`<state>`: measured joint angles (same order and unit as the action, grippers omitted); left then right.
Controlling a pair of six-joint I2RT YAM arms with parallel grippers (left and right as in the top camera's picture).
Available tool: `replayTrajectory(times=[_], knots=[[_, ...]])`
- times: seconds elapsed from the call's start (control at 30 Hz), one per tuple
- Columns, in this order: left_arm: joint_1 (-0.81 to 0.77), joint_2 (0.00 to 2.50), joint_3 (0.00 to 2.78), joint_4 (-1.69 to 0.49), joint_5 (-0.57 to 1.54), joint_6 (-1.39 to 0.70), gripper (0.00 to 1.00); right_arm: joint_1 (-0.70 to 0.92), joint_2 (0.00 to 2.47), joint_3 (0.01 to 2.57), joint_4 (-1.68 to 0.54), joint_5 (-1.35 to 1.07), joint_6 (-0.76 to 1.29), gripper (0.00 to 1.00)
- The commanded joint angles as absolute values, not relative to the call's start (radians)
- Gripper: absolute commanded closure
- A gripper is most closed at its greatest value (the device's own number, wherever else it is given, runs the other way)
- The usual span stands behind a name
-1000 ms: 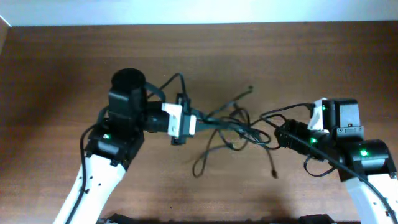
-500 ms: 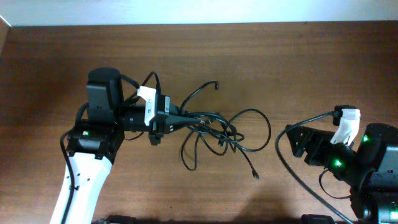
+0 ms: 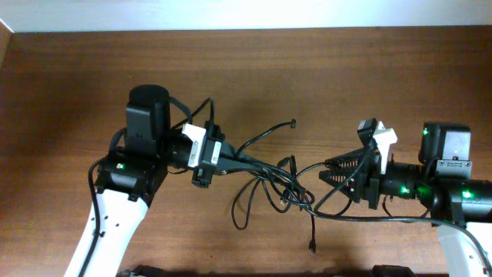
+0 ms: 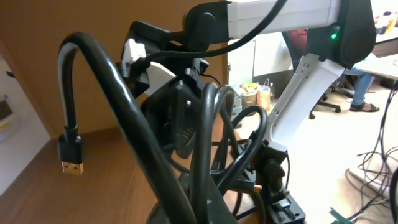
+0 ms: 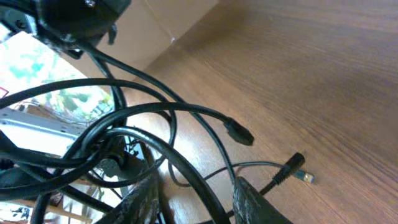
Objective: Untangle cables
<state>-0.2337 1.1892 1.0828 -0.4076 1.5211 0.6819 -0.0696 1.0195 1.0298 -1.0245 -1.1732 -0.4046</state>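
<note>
A tangle of black cables hangs in the air over mid-table. My left gripper is shut on a bunch of these cables at the tangle's left side. In the left wrist view the cables rise out of the jaws, and one ends in a USB plug. My right gripper sits at the tangle's right edge with its fingers apart. In the right wrist view a thick cable passes between the open fingers. Loose ends stick out at the back and front.
The brown wooden table ends at a pale wall along the far edge. A barrel plug and a black connector hang in the air near my right fingers. My right arm's own cable trails along the front right.
My right gripper pulled back to the right, then came back left to the tangle with fingers spread. My left gripper swung left, then right again, dragging the cables with it.
</note>
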Motion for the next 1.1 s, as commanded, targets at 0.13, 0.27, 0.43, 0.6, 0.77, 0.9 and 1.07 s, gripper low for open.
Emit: replayTrajectory(times=[0.13,0.27,0.43,0.6,0.77,0.9,1.07], knots=[[-0.306,1.179,1.093,-0.401,1.52,0.698,1.0,-0.072,1.016,1.032,-0.984,-1.249,-0.376,0.96],[-0.41,1.186,1.093,-0.374,1.515,0.698,1.0,-0.073,1.017,1.032,-0.915,-0.999,-0.197,0.96],[-0.411,1.187,1.093,-0.378,1.475,0.69,1.0,-0.074,1.016,1.032,-0.927,-0.582,0.088,0.96],[-0.411,1.187,1.093,-0.389,0.808,0.149,1.0,-0.074,0.908,1.033,-0.939,-0.542,0.331,0.96],[-0.412,1.187,1.093,-0.445,0.714,0.092,1.0,-0.074,0.636,1.033,-0.938,-0.572,0.331,0.33],[-0.412,1.187,1.093,-0.44,0.714,-0.05,1.0,-0.073,0.538,1.033,-0.966,-0.673,0.336,0.26],[-0.412,1.187,1.093,-0.4,0.714,-0.42,1.0,-0.073,0.538,1.032,-1.056,-0.673,0.341,0.2]])
